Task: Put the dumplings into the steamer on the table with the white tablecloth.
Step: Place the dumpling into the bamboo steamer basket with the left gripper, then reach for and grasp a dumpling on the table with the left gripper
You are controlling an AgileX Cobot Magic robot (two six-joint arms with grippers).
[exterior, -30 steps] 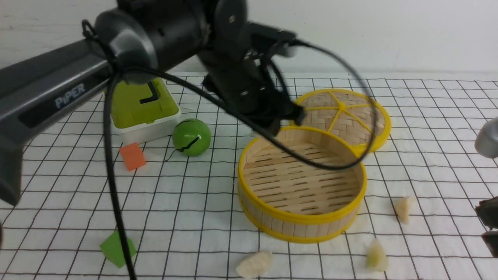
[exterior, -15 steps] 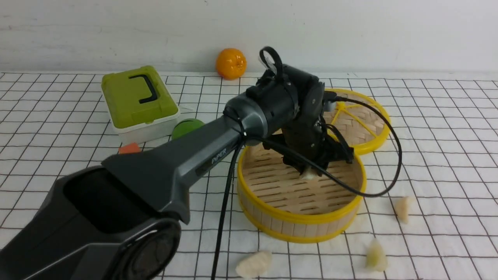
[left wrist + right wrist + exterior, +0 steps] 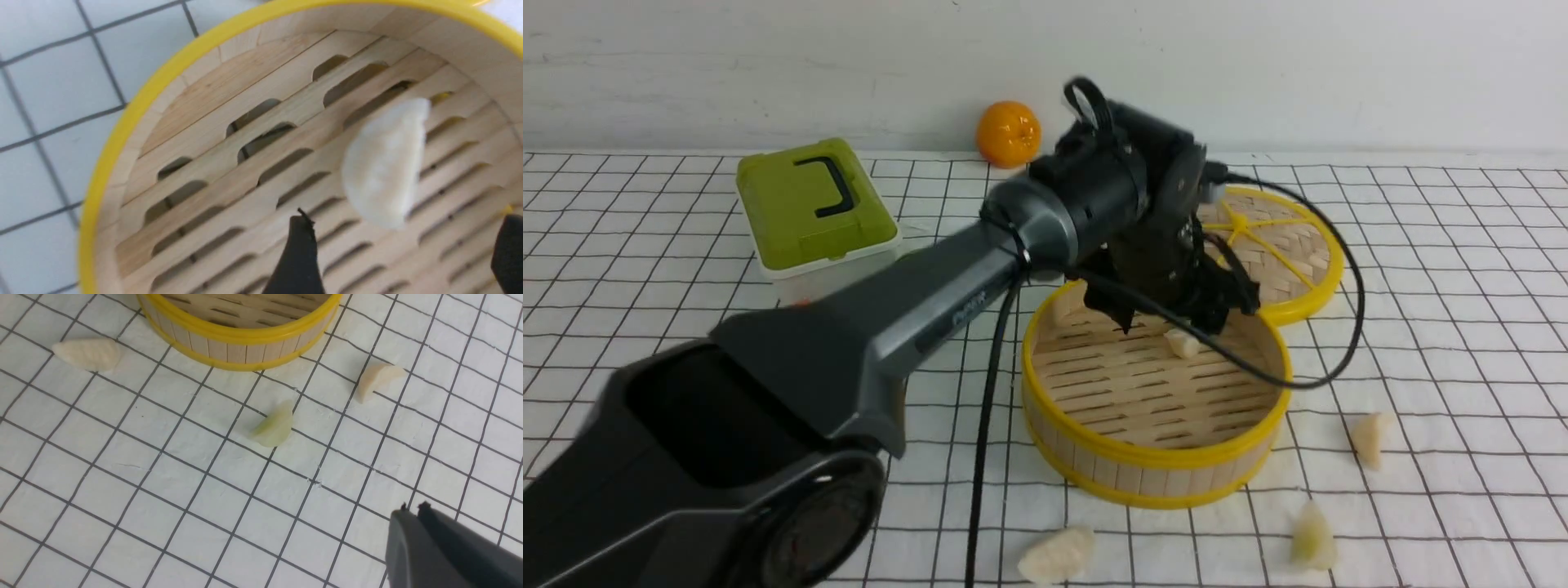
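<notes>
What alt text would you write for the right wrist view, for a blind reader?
Three dumplings lie on the white tablecloth outside the steamer: one greenish dumpling and two cream dumplings. The shut right end effector is partly in view.

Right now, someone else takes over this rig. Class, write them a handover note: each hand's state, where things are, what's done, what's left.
The left hand is open and empty, above the steamer.
The right hand is shut and empty, over the cloth.
Done: one dumpling is inside the steamer.
Left: three dumplings lie on the cloth: one on the robot's side of the steamer, a greenish one and another to its right.
</notes>
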